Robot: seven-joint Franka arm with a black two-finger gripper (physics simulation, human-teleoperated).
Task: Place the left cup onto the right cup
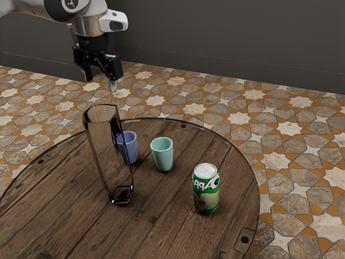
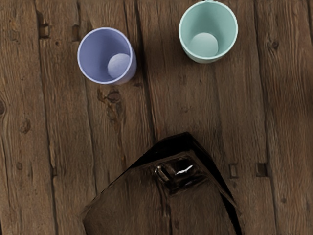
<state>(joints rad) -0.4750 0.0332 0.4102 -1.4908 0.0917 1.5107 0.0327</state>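
A purple cup (image 1: 128,147) stands upright on the round wooden table (image 1: 161,226), toward the exterior view's left, partly hidden behind a tall glass vase. A teal cup (image 1: 162,154) stands upright just to its right, a small gap between them. Seen from above in the wrist view, the purple cup (image 2: 105,55) and the teal cup (image 2: 208,31) are both empty. My gripper (image 1: 100,78) hangs high above the tall vase, well above the cups, open and holding nothing.
A tall clear glass vase (image 1: 109,154) stands in front of the purple cup, directly under my hand in the wrist view (image 2: 171,196). A green soda can (image 1: 206,189) stands at the exterior view's right of the teal cup. Patterned tile floor surrounds the table.
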